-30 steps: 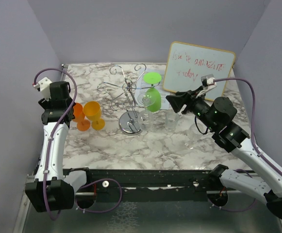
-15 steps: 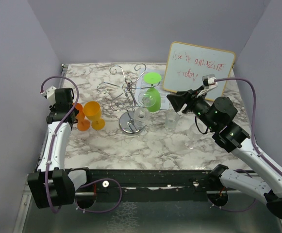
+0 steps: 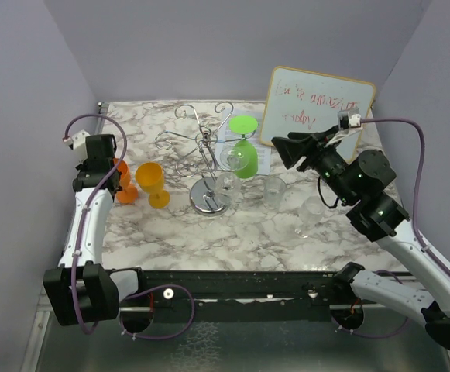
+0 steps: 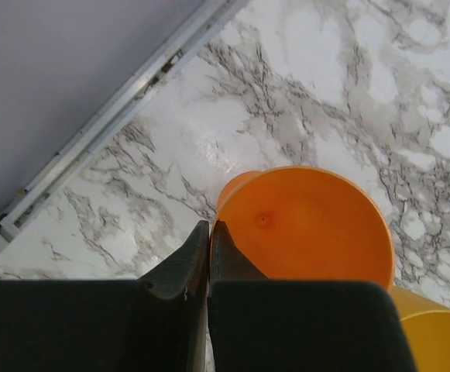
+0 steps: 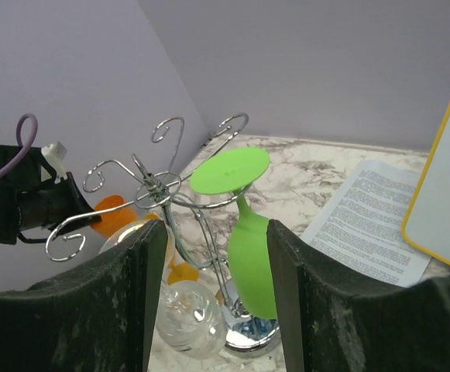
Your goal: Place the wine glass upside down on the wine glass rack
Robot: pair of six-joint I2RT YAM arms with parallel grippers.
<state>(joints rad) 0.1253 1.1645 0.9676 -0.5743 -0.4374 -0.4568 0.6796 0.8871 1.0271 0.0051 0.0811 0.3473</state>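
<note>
Marble table point(image 3: 232, 232): wine glass rack point(image 3: 201, 143) carries green glass point(image 3: 247, 161) inverted; orange glass point(image 4: 310, 225) stands unhung. Left gripper point(image 4: 209, 232) pressed together beside it; right gripper point(image 5: 217, 229) spread, empty.

Bright, even overhead light; soft shadows; perhaps slight close-range wrist blur.

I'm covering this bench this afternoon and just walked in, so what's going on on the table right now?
The robot is loading wine glasses onto a chrome wine glass rack. A green wine glass already hangs upside down on it. The left hand is shut at the rim of an orange wine glass on the left of the table. Whether it truly pinches the rim is unclear. The right hand is open and empty, raised facing the rack.
</note>
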